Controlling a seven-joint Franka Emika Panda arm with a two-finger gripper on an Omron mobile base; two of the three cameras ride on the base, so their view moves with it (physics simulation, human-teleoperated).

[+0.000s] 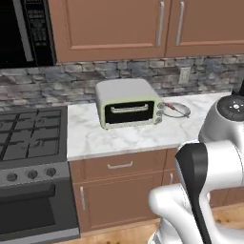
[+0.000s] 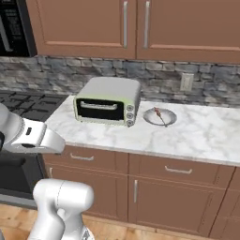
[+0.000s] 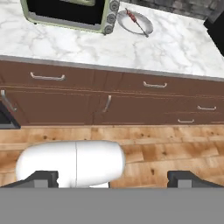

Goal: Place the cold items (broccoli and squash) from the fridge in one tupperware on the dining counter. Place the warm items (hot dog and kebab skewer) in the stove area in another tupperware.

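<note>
The steel range with its dark front stood at the left of the left base view, black grates and knobs in plain sight, while the right base view caught just a corner of the grates and the hand view a dark sliver at its left edge. Beside the range ran the white marble tabletop with grey veins over brown cabinets and drawers, whose bar handles read most clearly from the hand camera, along with the wooden plank floor. On the tabletop sat a pale green toaster oven with a dark glass door, and just beside it a small round grey plate carrying the thin kebab skewer with reddish pieces. The two-finger gripper hung high over the floor, well apart from the tabletop, its jaws spread wide and holding nothing.
</note>
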